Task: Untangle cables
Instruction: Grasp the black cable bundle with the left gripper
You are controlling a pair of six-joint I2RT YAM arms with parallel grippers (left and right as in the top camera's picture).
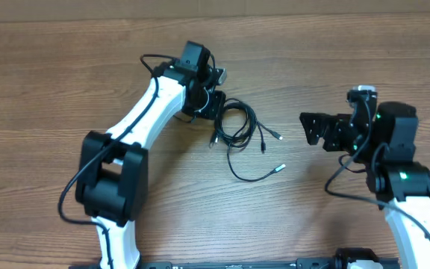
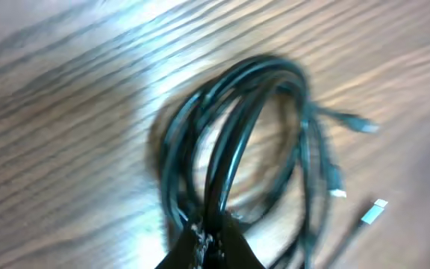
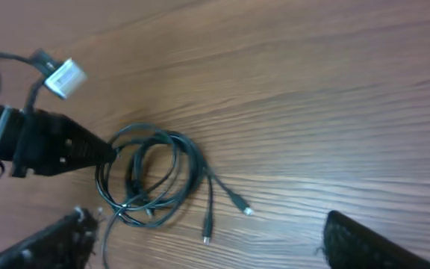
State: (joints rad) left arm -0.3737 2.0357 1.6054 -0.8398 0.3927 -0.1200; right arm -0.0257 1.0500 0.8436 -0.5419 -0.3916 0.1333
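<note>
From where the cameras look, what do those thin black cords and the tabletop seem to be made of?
The cables look rubber- or plastic-sheathed: black, glossy, bending in loose loops. Their plug tips look metallic, bright silver. The table looks like wood or wood-grain laminate, I cannot tell which: brown streaked grain, soft sheen.

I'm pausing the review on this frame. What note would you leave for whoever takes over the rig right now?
Left hand: shut on one edge of the cables.
Right hand: open, empty, beside the cables, not touching them.
Cables: one tangled coil on the table, with the plug ends trailing toward the right hand.
Done: one grasp only; no cord separated yet.
Left: pull each cord out of the coil.
</note>
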